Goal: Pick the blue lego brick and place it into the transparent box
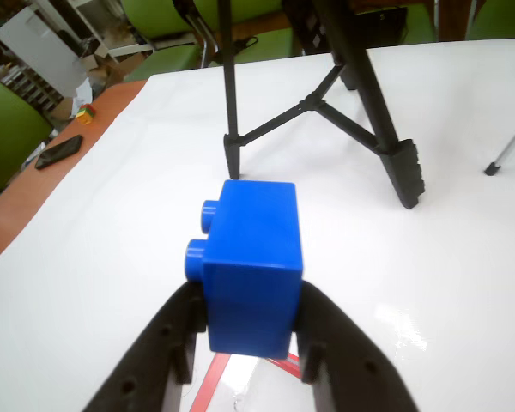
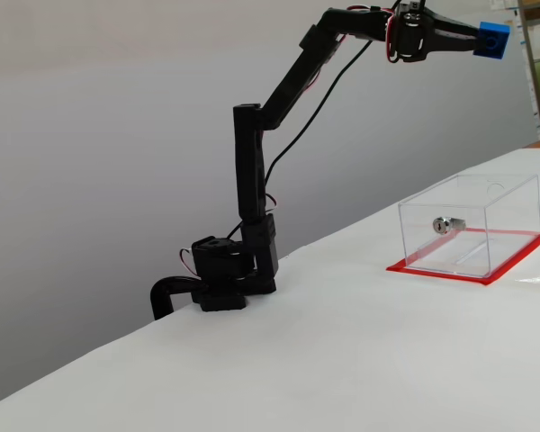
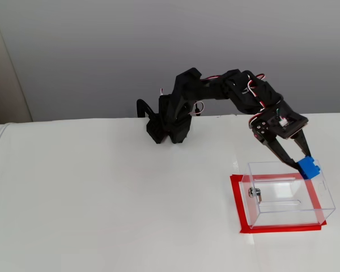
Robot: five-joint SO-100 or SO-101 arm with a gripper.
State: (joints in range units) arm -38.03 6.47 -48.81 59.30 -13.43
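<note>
Blue lego brick (image 1: 253,262) pinched between your fingers (image 1: 163,343).
Gripper (image 2: 472,40) closed on it, high above the transparent box (image 2: 472,225), studs sideways.

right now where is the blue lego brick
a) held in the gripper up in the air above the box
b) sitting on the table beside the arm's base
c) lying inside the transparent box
a: the gripper is clamped on the blue lego brick, held high above the transparent box in a fixed view.
</note>
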